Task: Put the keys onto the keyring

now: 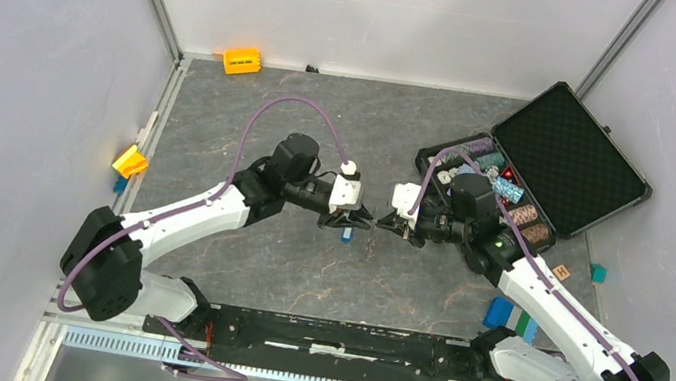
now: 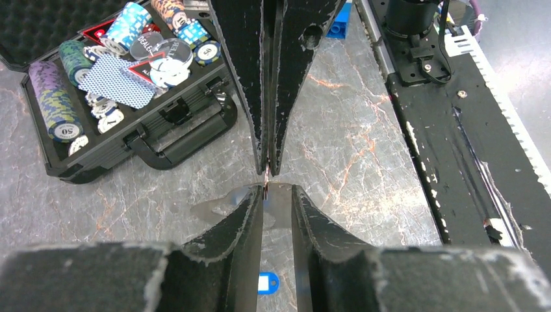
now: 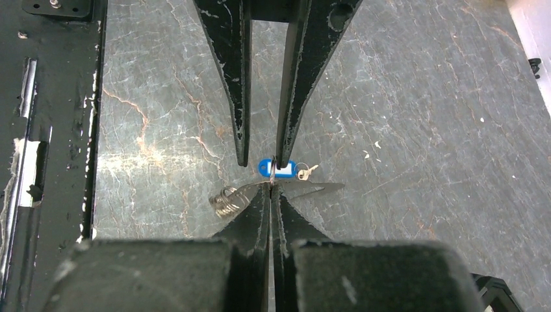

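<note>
Silver metal is what we see pinched in the right jaws: a thin pointed blade (image 3: 318, 189) held over the grey marbled bench (image 3: 422, 130), with a coiled keyring (image 3: 225, 201) at its other end. Those jaws are clenched tight on the middle of it.

The left jaws face them tip to tip near the middle of the bench. They stand a little apart and grip nothing that we can make out. From the left wrist, the edge of the held metal sits just at the gap between their tips.

Below the meeting point a blue tag (image 3: 277, 168) lies flat on the bench, with a small key (image 3: 307, 171) fastened at one end. The left fingertips do not touch the tag but hang well above it.

At the far right of the bench an open black case (image 1: 573, 150) holds stacks of poker chips (image 2: 55, 107), well apart from the jaws. An orange block (image 1: 241, 61) lies by the back wall.
</note>
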